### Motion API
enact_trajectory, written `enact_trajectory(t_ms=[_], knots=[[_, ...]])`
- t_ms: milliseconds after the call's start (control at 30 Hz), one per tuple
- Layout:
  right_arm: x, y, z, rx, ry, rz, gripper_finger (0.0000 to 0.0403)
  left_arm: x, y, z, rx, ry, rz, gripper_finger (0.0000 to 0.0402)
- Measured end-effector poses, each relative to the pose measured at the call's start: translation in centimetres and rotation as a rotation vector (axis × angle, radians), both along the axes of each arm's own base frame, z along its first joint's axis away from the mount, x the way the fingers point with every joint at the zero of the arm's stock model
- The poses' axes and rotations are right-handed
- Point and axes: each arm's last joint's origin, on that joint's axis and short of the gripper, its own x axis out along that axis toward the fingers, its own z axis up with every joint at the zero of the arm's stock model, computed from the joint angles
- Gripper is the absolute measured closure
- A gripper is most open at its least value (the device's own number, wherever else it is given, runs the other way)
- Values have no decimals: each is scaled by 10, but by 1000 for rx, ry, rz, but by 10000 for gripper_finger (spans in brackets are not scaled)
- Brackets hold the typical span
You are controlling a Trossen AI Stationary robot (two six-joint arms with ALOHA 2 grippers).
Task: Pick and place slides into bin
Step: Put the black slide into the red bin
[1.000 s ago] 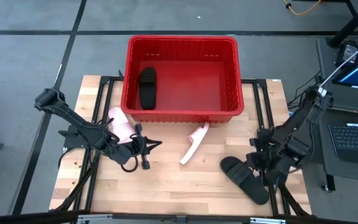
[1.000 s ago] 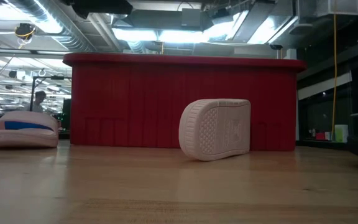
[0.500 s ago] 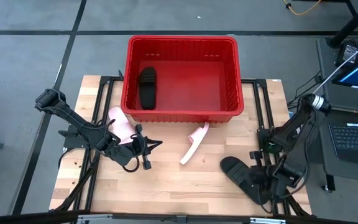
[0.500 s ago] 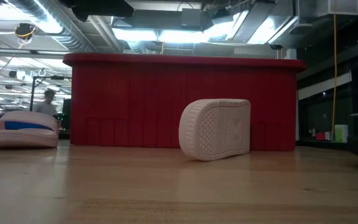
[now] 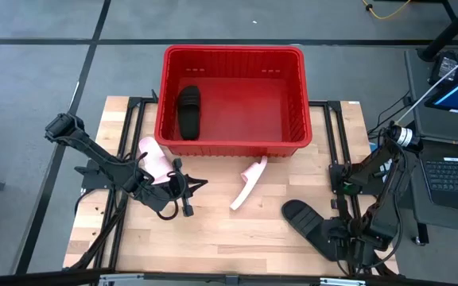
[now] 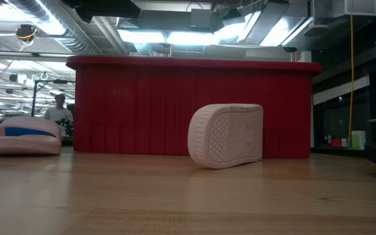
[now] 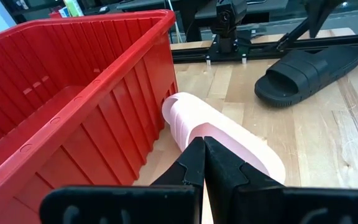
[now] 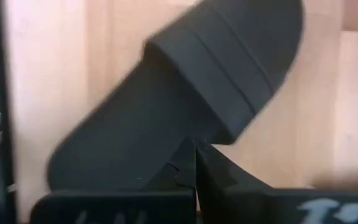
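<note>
At lower right of the high view, right claw [image 5: 348, 245] closed tight, empty, hovering over the heel end of a black slide [image 5: 312, 228] lying flat on the counter [image 5: 237, 238]. Same slide [image 8: 185, 112] fills the right wrist view, fingers [image 8: 194, 165] pressed together just above its footbed. Likely risk: descending with the claw shut would only push or skid the sandal toward the counter's lower edge, not grip it; needs opening first, then a bite across the strap or sidewall. Matte rubber with a wide ribbed strap, probably pliable, so a shallow pinch could slip off on the lift.

Centre left of the high view, left claw [image 5: 183, 191] also fully closed and holding nothing, parked beside a pale pink slide [image 5: 154, 161] resting near the lower left corner of the red bin [image 5: 233, 56]. Second pink slide [image 5: 249, 181] stands on its edge, toe end touching or nearly touching the bin's lower wall, patterned sole facing the low view; a nudge from either arm could tip it flat or jam it under the rim. Left wrist view looks past shut fingers [image 7: 201, 165] onto that pink slide [image 7: 222, 134] beside the bin's ribbed wall [image 7: 98, 124].

One black slide [image 5: 188, 111] already inside the bin, lying at its left side; three remaining on the counter.
</note>
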Motion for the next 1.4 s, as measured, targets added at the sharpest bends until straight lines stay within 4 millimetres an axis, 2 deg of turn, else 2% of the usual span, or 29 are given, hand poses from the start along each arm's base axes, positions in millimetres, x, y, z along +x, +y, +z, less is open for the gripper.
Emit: enact_trajectory(t_ms=[167,533,700,1133,1400], knots=[[0,-7,-10,-46,-63,-77,368,0,0,0,1,0,0,400],[-2,-9,-14,-44,-25,-83,261,0,0,0,-2,-1,0,400],[-3,-11,-21,-49,-21,-83,227,0,0,0,-3,-1,0,400],[-2,-12,-23,-64,-45,-83,222,0,0,0,-3,-1,0,400],[1,-5,-36,-114,-29,-81,225,0,0,0,-3,-2,0,400]])
